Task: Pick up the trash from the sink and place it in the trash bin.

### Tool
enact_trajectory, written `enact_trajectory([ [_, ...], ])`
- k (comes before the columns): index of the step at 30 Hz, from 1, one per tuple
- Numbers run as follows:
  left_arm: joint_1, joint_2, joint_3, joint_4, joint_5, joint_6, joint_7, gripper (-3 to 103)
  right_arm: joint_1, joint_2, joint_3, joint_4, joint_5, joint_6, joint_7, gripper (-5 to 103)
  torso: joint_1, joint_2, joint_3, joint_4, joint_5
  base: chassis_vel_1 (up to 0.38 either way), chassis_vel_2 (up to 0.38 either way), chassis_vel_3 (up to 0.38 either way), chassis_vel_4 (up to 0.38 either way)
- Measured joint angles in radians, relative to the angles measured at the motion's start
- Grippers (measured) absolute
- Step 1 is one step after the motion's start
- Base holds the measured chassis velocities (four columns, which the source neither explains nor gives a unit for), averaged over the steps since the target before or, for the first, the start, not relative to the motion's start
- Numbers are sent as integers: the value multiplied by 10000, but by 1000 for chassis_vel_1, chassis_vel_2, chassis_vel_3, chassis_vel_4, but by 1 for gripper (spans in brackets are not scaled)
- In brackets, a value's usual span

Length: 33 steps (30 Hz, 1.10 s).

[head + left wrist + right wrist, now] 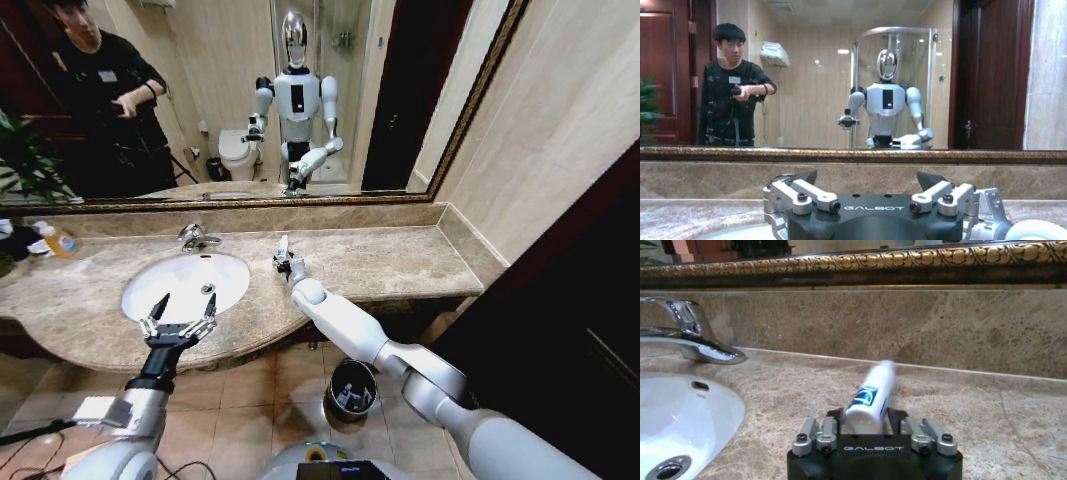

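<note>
Right hand (284, 262), closing on a blue-marked white toiletry tube (870, 395), has it between its fingers on the tabletop (400, 262) at the sink's (185, 283) three o'clock, apparently for carrying to the trash bin (350, 388) at six o'clock, while the left hand (178, 322) hovers empty, fingers spread, at the basin's six o'clock rim.

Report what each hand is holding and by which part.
The right hand is closing on a white blue-marked tube, not yet gripped, one end between the fingers, on the countertop. The left hand is open and holds nothing, over the sink.
</note>
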Motion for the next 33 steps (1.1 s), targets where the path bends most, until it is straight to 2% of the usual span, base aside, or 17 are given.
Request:
enact_trajectory([
  [3, 0, -1, 0, 0, 0, 0, 0, 100, 0, -16, 0, 1, 0, 9, 6, 41, 0, 0, 0, 0, 0, 0, 0, 0, 0],
  [4, 1, 0, 0, 0, 0, 0, 0, 100, -1, -32, 0, 2, -4, 18, 7, 33, 0, 0, 0, 0, 0, 0, 0, 0, 0],
  [5, 0, 0, 0, 0, 0, 0, 0, 100, -3, -43, 0, 3, -8, 27, 7, 30, 0, 0, 0, 0, 0, 0, 0, 0, 0],
  [11, 0, 0, 0, 0, 0, 0, 0, 100, -37, -81, -4, 22, -67, 82, 7, 28, 0, 0, 0, 0, 0, 0, 0, 0, 0],
  [16, 0, 0, 0, 0, 0, 0, 1, 100, -198, -476, 54, 880, -152, 89, -12, 28, 1, -2, 1, 1, 1, 0, 0, 0, 0],
  [18, 0, 0, 0, 0, 0, -1, 0, 100, -403, -1133, 157, 1891, -157, 154, -283, 28, 0, -2, 1, 1, 1, 0, 0, 0, 0],
  [19, 0, 0, 0, 0, 0, -1, 0, 100, -403, -1133, 157, 1891, -157, 154, -283, 28, 0, -2, 1, 1, 1, 0, 0, 0, 0],
  [21, 0, 0, 1, 0, 0, -1, 1, 100, -561, -1568, 345, 2487, -192, 265, -544, 28, 0, -2, 0, -1, 4, 0, 0, 0, 0],
  [24, 0, 0, 0, 0, 0, 0, -1, 100, -963, -2411, 721, 3572, 131, 403, -1309, 28, 0, -1, 0, 1, 4, 0, 0, 0, 0],
  [26, 0, 0, 0, 0, 0, 0, 2, 100, -1103, -2647, 838, 3840, 231, 438, -1554, 28, 0, -2, 0, 1, 4, 0, 0, 0, 0],
  [28, 1, 0, 0, 0, 0, 0, 0, 100, -1660, -3345, 1251, 4688, 353, 562, -2241, 28, 0, -2, 0, -1, 3, 0, 0, 0, 0],
  [30, 0, 0, 0, 0, 0, 0, 0, 100, -2146, -3800, 1583, 5310, 387, 566, -2480, 28, 0, -1, 0, 0, 5, 0, 0, 0, 0],
  [32, 0, -1, 0, 0, 0, 0, 0, 100, -2300, -3934, 1691, 5507, 394, 566, -2537, 28, 0, -2, 0, -1, 1, 0, 0, 0, 0],
  [33, 0, -1, 0, 1, 0, 0, 0, 100, -2916, -4353, 2183, 6148, 401, 555, -2850, 28, 0, -1, -1, 2, 5, 0, 0, 0, 0],
])
